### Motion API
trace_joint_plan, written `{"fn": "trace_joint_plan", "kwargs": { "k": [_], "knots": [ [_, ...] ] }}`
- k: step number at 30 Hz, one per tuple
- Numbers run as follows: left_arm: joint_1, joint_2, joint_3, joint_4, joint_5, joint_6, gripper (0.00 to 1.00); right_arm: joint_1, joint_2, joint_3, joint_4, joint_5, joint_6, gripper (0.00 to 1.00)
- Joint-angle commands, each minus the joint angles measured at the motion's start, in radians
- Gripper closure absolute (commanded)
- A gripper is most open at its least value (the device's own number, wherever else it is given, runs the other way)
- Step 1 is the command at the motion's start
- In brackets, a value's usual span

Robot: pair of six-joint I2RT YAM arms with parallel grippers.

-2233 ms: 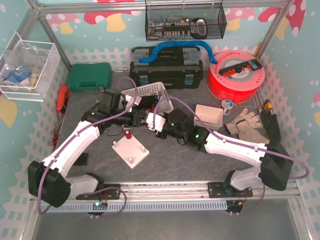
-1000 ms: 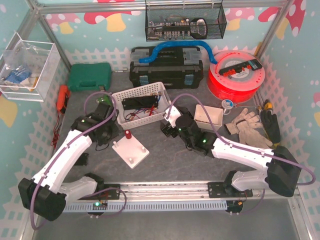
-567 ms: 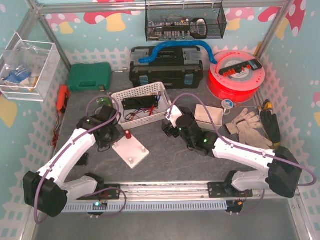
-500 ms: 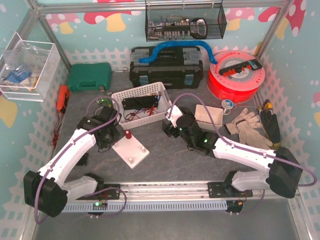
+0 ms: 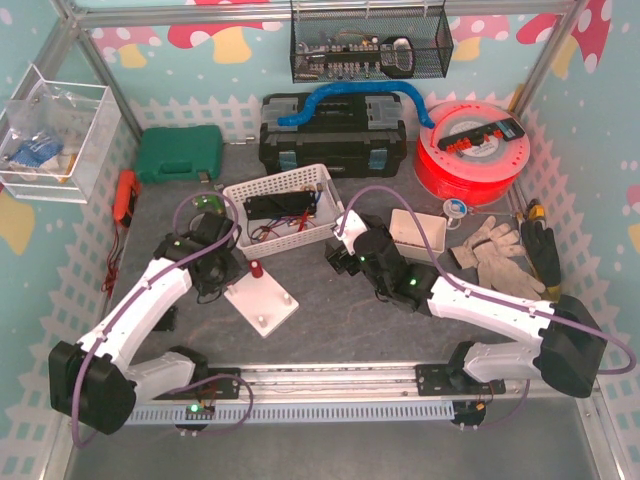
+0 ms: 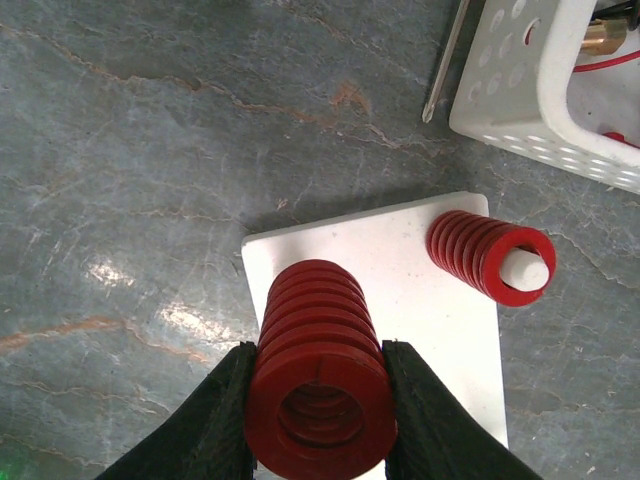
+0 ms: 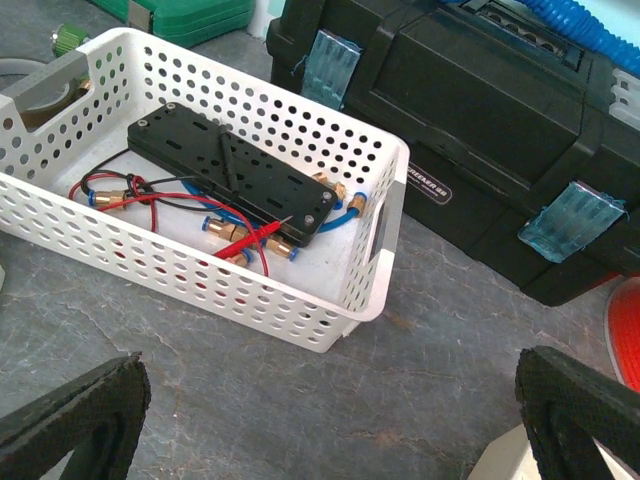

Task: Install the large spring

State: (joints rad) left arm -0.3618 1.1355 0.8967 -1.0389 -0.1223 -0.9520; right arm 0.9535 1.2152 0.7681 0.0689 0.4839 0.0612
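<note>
White arm links, black joints, purple cables (green lights), black fingers

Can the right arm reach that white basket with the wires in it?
Probably yes. The right arm's fingers stand wide open, and the white basket sits just ahead of them with only bare table between. Nothing seems to block the way.

Base plate on surface, centre-left; small spring on its far peg. Basket just behind plate. Toolbox behind basket; spool right of toolbox. Gloves at right, seemingly overlapping.
</note>
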Motion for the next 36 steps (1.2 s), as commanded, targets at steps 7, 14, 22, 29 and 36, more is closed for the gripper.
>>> {"fn": "trace_joint_plan", "kwargs": {
  "k": [7,14,22,29,36],
  "knots": [
    [0.014,0.007,0.001,-0.008,0.074,0.046,1.00,-0.006,-0.022,0.023,-0.023,0.034,0.022,0.01],
    [0.015,0.020,0.032,-0.071,0.026,0.075,1.00,-0.005,-0.007,0.026,-0.028,0.035,0.019,0.01],
    [0.018,0.034,0.029,-0.049,0.028,0.069,1.00,-0.005,-0.007,0.029,-0.031,0.033,0.016,0.01],
    [0.020,0.061,0.011,0.000,0.038,0.074,0.87,-0.006,-0.007,0.032,-0.036,0.031,0.024,0.01],
    [0.024,0.087,-0.004,0.014,0.029,0.047,0.74,-0.013,0.028,0.091,-0.140,0.069,0.133,0.01]
  ]
}}
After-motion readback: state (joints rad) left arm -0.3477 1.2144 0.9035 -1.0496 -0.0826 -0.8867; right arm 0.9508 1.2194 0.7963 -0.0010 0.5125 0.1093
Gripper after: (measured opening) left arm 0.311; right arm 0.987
